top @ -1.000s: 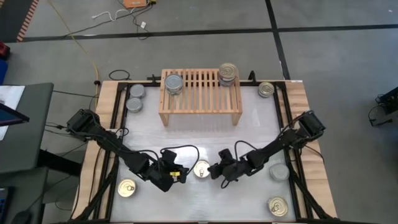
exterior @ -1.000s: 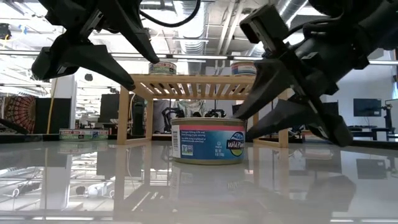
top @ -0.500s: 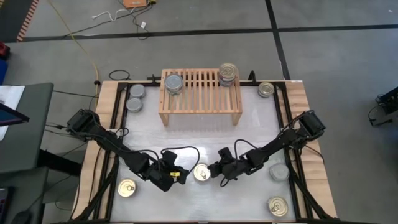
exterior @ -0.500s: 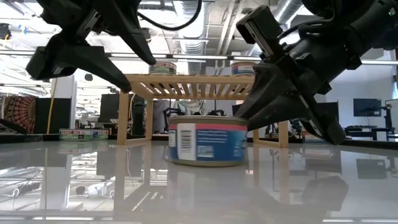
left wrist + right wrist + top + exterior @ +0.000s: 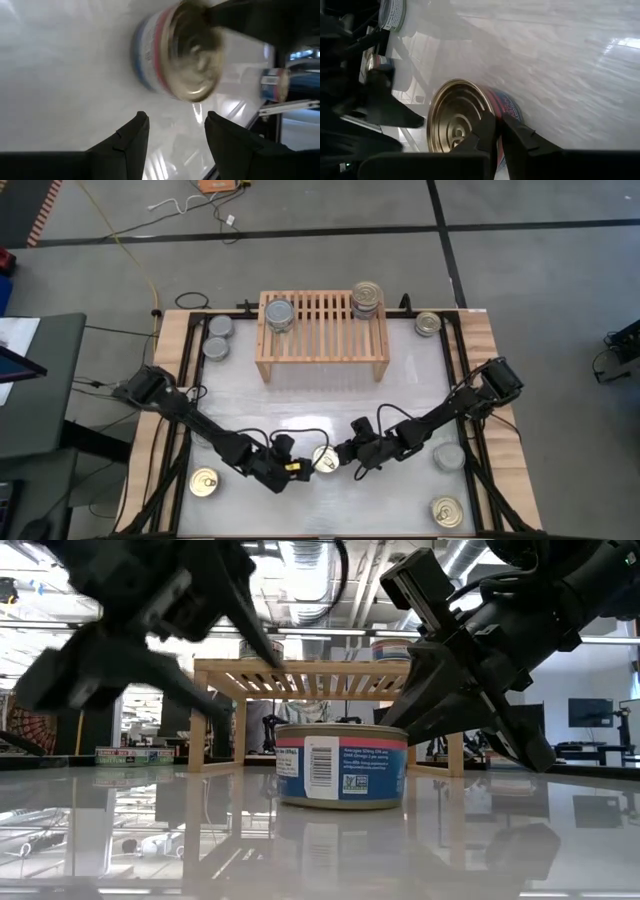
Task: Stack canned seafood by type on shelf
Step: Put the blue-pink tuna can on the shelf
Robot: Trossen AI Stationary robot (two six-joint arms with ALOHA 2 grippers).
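The right gripper (image 5: 340,456) had its fingers (image 5: 487,131) drawn narrow against the rim of a gold-topped can (image 5: 324,459) on the worktop (image 5: 320,400). On the can's other side, the left gripper (image 5: 300,467) held its fingers (image 5: 131,135) wide, just short of it. Well beyond both, the shelf (image 5: 322,328) carried stacked cans (image 5: 366,299).
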